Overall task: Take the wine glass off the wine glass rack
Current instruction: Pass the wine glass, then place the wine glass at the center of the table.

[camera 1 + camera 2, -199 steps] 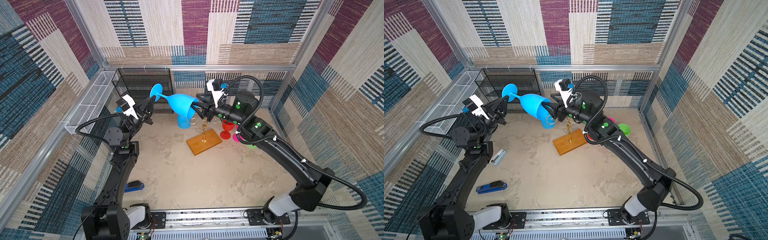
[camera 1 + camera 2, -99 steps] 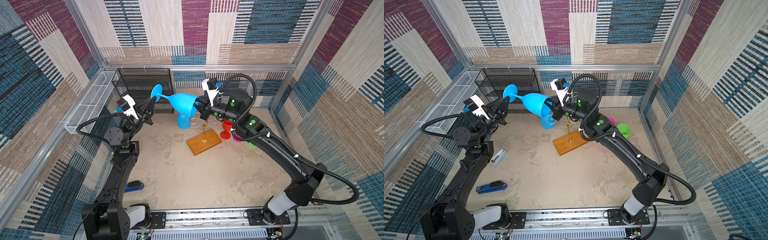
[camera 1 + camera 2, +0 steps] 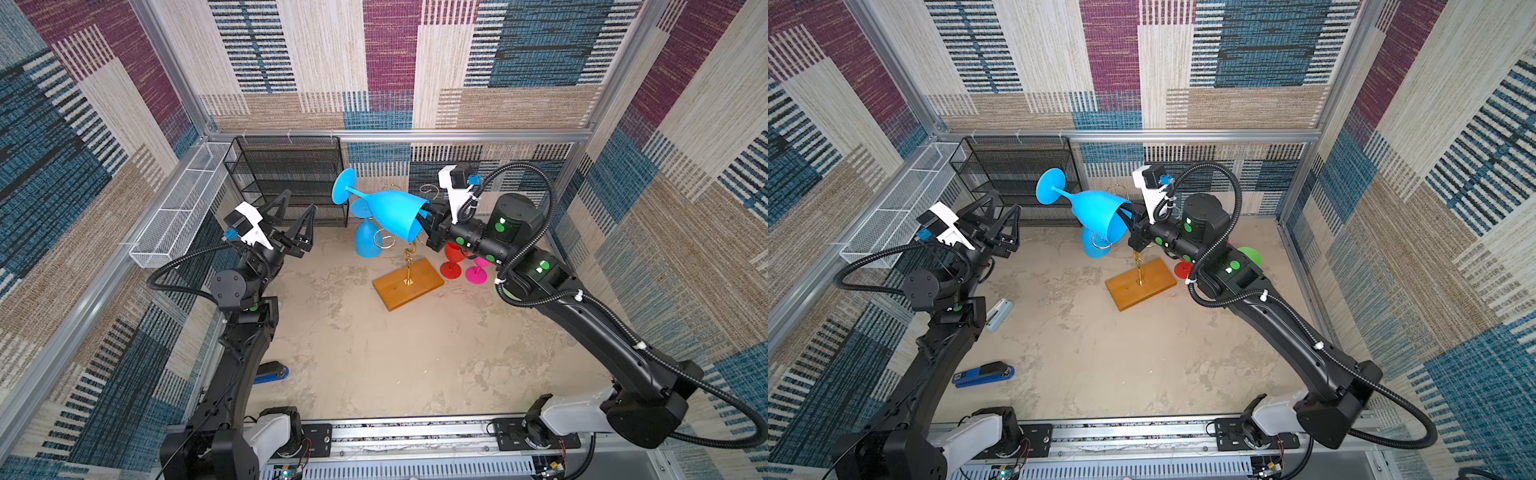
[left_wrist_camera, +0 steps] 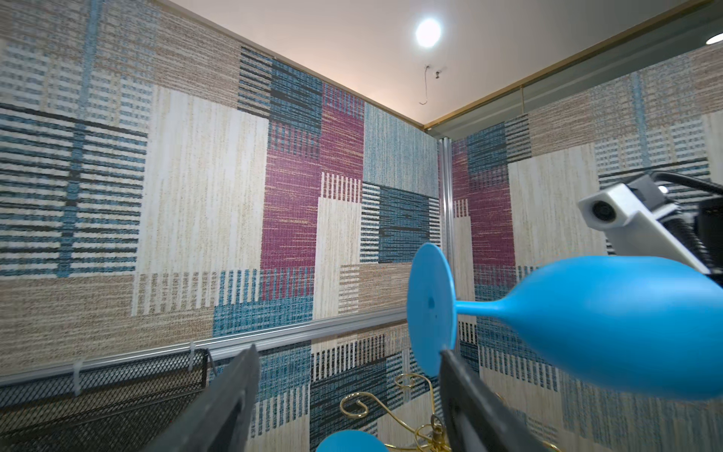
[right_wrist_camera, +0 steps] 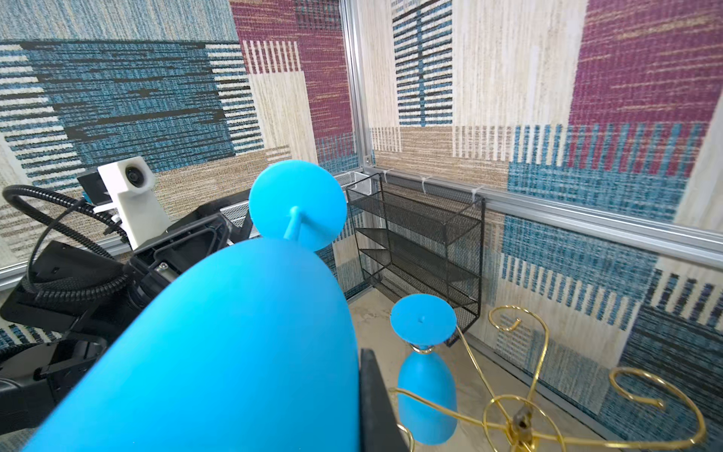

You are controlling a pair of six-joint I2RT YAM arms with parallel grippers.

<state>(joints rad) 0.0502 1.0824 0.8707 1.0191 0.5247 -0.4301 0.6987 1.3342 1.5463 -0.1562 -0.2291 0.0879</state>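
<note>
1. The right end effector (image 3: 423, 219) gripped the blue wine glass (image 3: 386, 210) at its rim.
2. The glass lay sideways in the air above the wine glass rack (image 3: 415, 286), clear of its gold arms.
3. The left end effector (image 3: 299, 200) stood spread wide, empty, near the glass's foot.
4. A second blue glass (image 3: 365, 245) hung upside down on the rack.

Blue wine glass held above the gold rack

The blue wine glass (image 3: 384, 210) lies almost sideways in the air, its rim pinched in the right gripper (image 3: 424, 220) and its foot pointing away from the fingers. The wine glass rack (image 3: 399, 286) (gold wire scrolls, orange-brown wooden base) stands upright just below that gripper, with a second blue glass (image 3: 365, 243) hanging bowl-down from one curl.
</note>
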